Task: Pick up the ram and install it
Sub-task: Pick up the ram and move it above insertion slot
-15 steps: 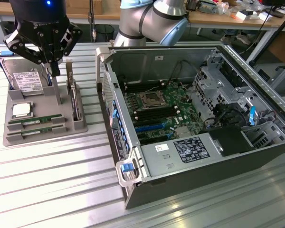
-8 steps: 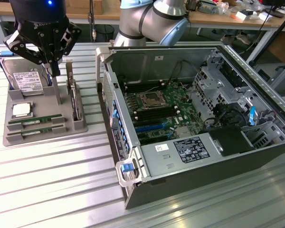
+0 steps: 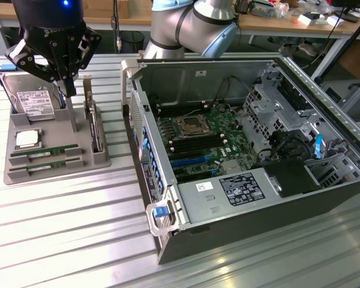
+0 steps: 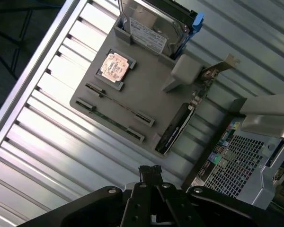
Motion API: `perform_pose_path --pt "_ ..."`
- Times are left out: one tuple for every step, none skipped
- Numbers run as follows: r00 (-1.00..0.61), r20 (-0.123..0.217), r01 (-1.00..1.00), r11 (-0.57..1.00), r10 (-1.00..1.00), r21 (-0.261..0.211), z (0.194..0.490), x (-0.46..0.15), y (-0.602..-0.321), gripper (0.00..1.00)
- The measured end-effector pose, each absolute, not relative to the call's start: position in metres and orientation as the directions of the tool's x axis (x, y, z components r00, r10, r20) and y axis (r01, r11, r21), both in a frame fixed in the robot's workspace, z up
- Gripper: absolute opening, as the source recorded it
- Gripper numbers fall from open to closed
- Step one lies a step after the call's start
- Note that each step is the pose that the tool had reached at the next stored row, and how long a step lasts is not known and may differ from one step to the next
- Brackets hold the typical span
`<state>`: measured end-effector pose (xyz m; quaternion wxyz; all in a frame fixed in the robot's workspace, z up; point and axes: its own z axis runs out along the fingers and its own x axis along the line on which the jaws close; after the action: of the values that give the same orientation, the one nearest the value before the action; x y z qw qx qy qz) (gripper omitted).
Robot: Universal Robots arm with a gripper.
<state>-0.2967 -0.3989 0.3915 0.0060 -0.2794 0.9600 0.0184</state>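
Two ram sticks lie on edge in the slots of a grey holder tray [image 3: 57, 171]: one ram [image 3: 45, 150] at the back and a second ram [image 3: 45, 163] in front of it. From the wrist they are thin lines, the ram [image 4: 119, 102] and its neighbour [image 4: 109, 118]. My black gripper [image 3: 69, 90] hangs above the tray's rear, over the hard drive and a grey post, well above the sticks. Its fingers [image 4: 150, 171] are shut together with nothing between them. The open computer case [image 3: 324, 180] lies at the exterior view's right, with its motherboard [image 3: 198, 132] exposed.
On the tray also sit a silver processor chip [image 3: 27, 139], a hard drive [image 3: 33, 102] standing on edge, and a card with a metal bracket [image 3: 93, 123]. Cables and drive cages [image 3: 282, 108] crowd the case's far side. Ribbed metal tabletop [image 3: 66, 234] surrounds everything.
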Motion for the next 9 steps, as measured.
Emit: perform_pose_path --pt "-0.840 -0.022 -0.543 0.839 -0.543 0.032 0.3915 -0.2967 -0.3989 0.11" --pt "-0.836 -0.022 -0.549 0.835 -0.549 0.032 0.3915 -0.2967 -0.3989 0.11" --pt "-0.832 -0.022 -0.555 0.832 -0.554 0.032 0.3915 -0.2967 -0.3989 0.11" --pt "-0.828 -0.022 -0.561 0.827 -0.560 0.032 0.3915 -0.2967 -0.3989 0.11" --pt "-0.825 -0.022 -0.566 0.824 -0.565 0.032 0.3916 -0.2967 -0.3990 0.11" --pt "-0.823 -0.022 -0.568 0.822 -0.568 0.032 0.3915 -0.2967 -0.3990 0.11" --pt "-0.819 -0.022 -0.574 0.818 -0.574 0.032 0.3915 -0.2967 -0.3990 0.11" --pt "-0.815 -0.022 -0.580 0.814 -0.579 0.032 0.3915 -0.2967 -0.3989 0.11" --pt "-0.810 -0.022 -0.587 0.809 -0.586 0.032 0.3915 -0.2967 -0.3989 0.11"
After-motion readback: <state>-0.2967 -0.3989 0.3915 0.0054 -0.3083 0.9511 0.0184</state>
